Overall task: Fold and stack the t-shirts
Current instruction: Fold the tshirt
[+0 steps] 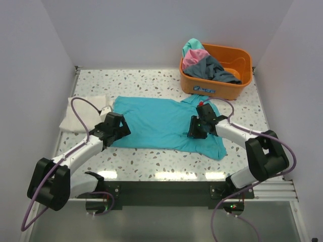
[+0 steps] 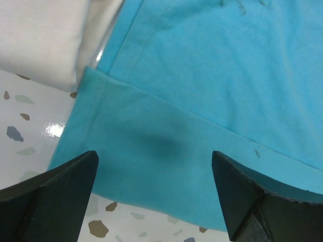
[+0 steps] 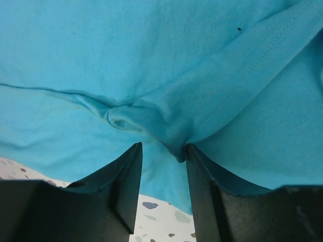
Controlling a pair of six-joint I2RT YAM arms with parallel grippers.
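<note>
A teal t-shirt [image 1: 156, 123] lies spread flat on the table, also seen in the left wrist view [image 2: 212, 75] and the right wrist view [image 3: 126, 45]. My left gripper [image 1: 119, 132] is open over its lower left hem [image 2: 154, 161], jaws wide, holding nothing. My right gripper [image 1: 195, 132] is over the shirt's right side, jaws drawn narrow on a puckered fold of teal cloth [image 3: 164, 148]. A folded cream-white t-shirt [image 1: 83, 113] lies left of the teal one [image 2: 40, 35]. Pink [image 1: 194, 58], dark grey [image 1: 214, 70] and a second teal [image 1: 192, 46] shirt lie heaped in the tub.
The orange plastic tub [image 1: 237, 54] stands at the back right of the speckled table [image 1: 151, 161]. White walls enclose the table on the left, back and right. A black rail runs along the near edge.
</note>
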